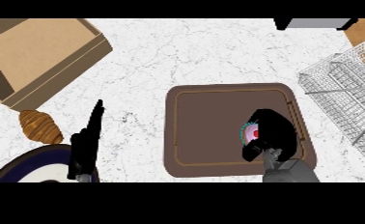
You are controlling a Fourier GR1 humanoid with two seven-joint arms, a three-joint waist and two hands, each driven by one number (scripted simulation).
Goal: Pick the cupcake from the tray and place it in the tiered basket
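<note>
In the head view we saw a white marbled desk (214, 54) with a brown tray (206, 131) lying a little right of the middle. Our right hand (271, 133) was over the tray's right part, coming in from the lower edge on its grey forearm. Its fingers (274, 121) were curled round the cupcake (252, 133), of which only a pink and red top with a teal edge showed in the gap beside the palm. The cupcake was within the tray's outline, a little right of its middle; we could not tell whether it rested on the tray or was lifted off it.

The wire tiered basket (335, 90) stood at the right edge of the view, just beside the tray's upper right corner and apart from the hand.

Our left hand (87, 138) showed at the lower left, its fingers straight and together, pointing up the view, holding nothing. It lay over the rim of a dark-rimmed plate (28, 167) in the lower left corner. A croissant (39, 125) lay on the desk just above that plate, and a cardboard box (46, 56) filled the upper left corner.
</note>
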